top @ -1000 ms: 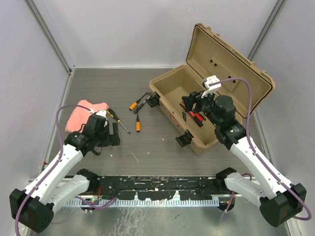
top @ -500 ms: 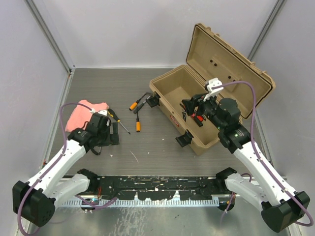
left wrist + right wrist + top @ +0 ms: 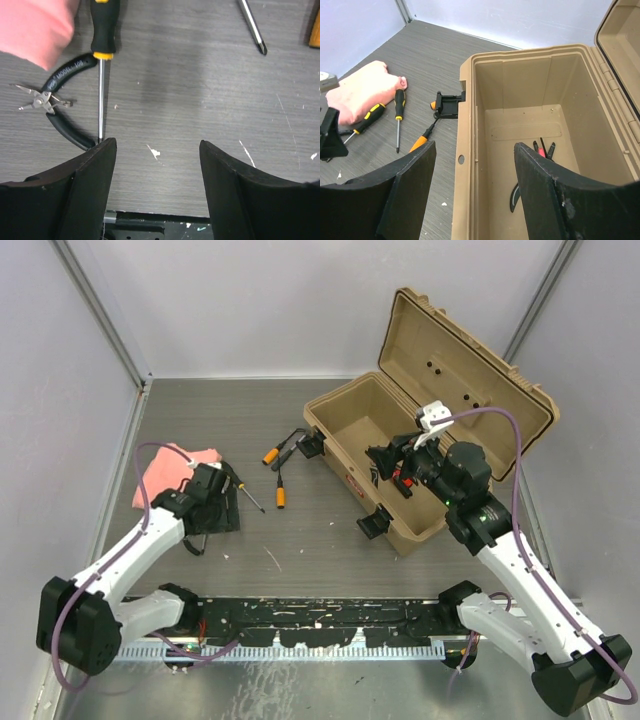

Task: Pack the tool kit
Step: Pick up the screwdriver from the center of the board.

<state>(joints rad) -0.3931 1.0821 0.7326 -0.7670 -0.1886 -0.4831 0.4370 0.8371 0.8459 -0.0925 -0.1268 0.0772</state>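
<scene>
My left claw hangs released over the grey worktop, beside small black-handled pliers; my right claw, also released, hovers above the open tan plastic case.

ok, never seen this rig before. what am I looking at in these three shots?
Two robot arms bolted to a table, each ending in a two-finger hand. One picture looks down from above and behind; the other two come from wrist cameras, so the dark shapes at the bottom are that hand's own fingers. The left hand is open beside black pliers and a black-yellow screwdriver, near a pink cloth. The right hand is open over the open tan case, which has a red-and-black tool inside. Orange cylinders on black cables lie on the table. Nothing is held.
</scene>
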